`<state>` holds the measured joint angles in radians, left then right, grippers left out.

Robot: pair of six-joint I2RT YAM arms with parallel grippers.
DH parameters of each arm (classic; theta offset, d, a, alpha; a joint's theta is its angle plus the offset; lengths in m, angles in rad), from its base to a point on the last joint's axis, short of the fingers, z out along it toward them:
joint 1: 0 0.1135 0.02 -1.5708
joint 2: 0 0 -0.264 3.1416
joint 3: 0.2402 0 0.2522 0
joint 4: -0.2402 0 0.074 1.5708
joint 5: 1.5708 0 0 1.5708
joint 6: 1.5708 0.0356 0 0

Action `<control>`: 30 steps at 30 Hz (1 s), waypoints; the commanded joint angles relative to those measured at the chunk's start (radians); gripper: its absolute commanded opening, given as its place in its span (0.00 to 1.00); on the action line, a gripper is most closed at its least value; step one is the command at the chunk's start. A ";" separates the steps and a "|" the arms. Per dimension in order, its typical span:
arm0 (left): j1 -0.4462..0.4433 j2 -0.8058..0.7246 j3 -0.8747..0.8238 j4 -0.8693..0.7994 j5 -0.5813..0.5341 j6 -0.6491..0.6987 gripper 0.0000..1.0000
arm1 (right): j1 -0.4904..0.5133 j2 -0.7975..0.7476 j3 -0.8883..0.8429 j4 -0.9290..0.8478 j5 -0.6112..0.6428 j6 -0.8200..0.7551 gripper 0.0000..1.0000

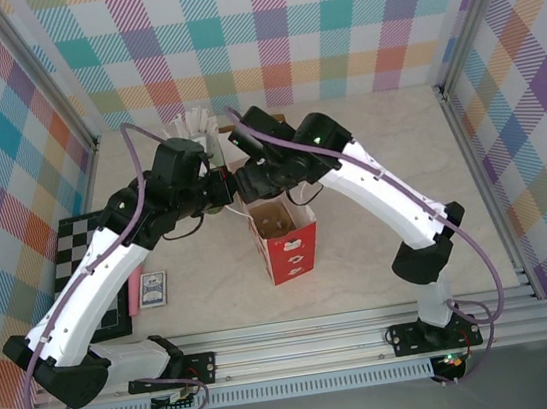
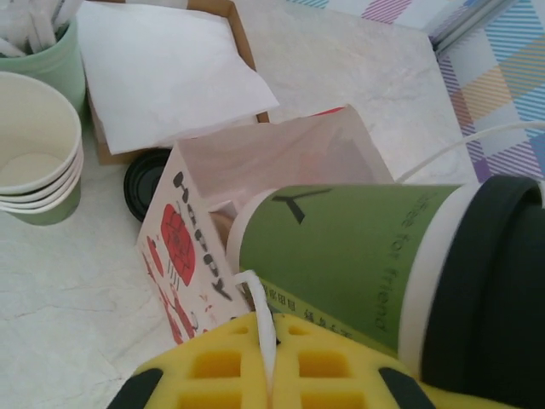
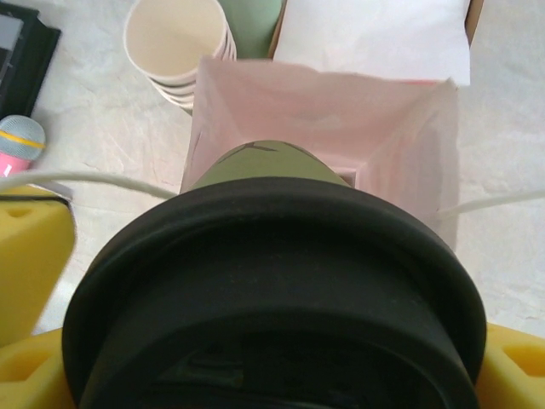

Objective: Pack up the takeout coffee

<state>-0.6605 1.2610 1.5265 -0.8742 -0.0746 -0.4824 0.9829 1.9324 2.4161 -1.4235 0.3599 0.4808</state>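
cup (image 3: 272,256) in right gripper (image 3: 272,332) at bag (image 3: 400,128) mouth

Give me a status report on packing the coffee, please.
Left end effector shut on bag handle. Right end effector holding takeout coffee over open paper bag. Bag mouth unobstructed.

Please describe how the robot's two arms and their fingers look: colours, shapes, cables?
Both the left arm and right arm have white shells with black joints and bases. A purple cable loops along each. The fingers are yellow blocks with square recesses.
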 commanded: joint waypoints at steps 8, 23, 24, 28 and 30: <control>-0.007 -0.073 -0.044 0.006 -0.108 0.008 0.00 | -0.043 -0.085 -0.285 0.152 -0.096 0.075 0.69; -0.007 -0.134 -0.115 0.089 0.011 0.071 0.02 | -0.049 -0.025 -0.285 0.109 -0.131 0.076 0.68; -0.007 -0.138 -0.125 0.103 0.032 0.076 0.03 | -0.045 -0.019 -0.285 0.107 -0.143 0.077 0.68; -0.007 -0.114 -0.142 0.142 0.090 0.066 0.01 | -0.017 0.011 -0.264 0.107 -0.158 0.096 0.67; -0.006 -0.095 -0.140 0.145 0.084 0.051 0.00 | -0.002 0.023 -0.244 0.107 -0.155 0.102 0.68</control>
<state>-0.6609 1.1477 1.3956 -0.7708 -0.0212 -0.4335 0.9550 1.9182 2.1380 -1.3022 0.2375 0.5510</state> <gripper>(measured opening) 0.066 0.822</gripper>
